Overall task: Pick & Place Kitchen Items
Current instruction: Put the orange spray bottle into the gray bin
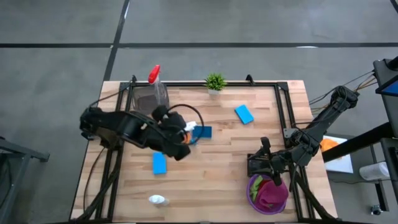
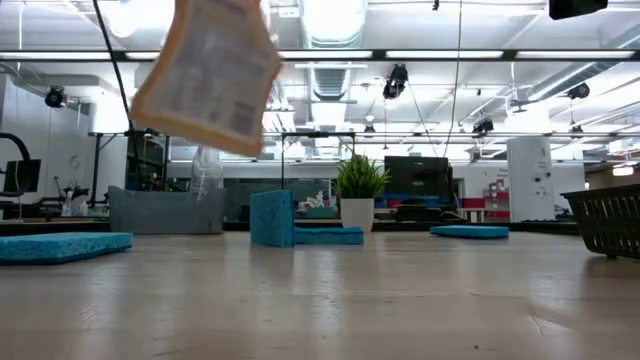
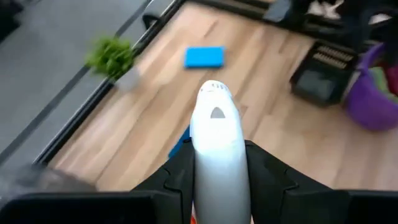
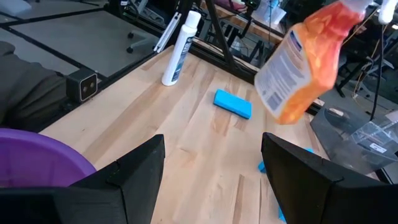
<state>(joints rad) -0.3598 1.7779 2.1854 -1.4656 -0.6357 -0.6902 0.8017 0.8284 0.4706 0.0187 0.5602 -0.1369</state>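
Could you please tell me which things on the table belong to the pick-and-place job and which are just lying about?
Job items:
orange spray bottle, held in the left gripper
white spray bottle
red-topped clear spray bottle
blue sponges
cloths in the purple bowl

Lying about:
potted plant

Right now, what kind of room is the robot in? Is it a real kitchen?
Probably not a kitchen: it looks like a robot lab or workshop. The wooden table stands on a bare grey floor, long ceiling lights hang over an open hall, and computer screens sit in the background.
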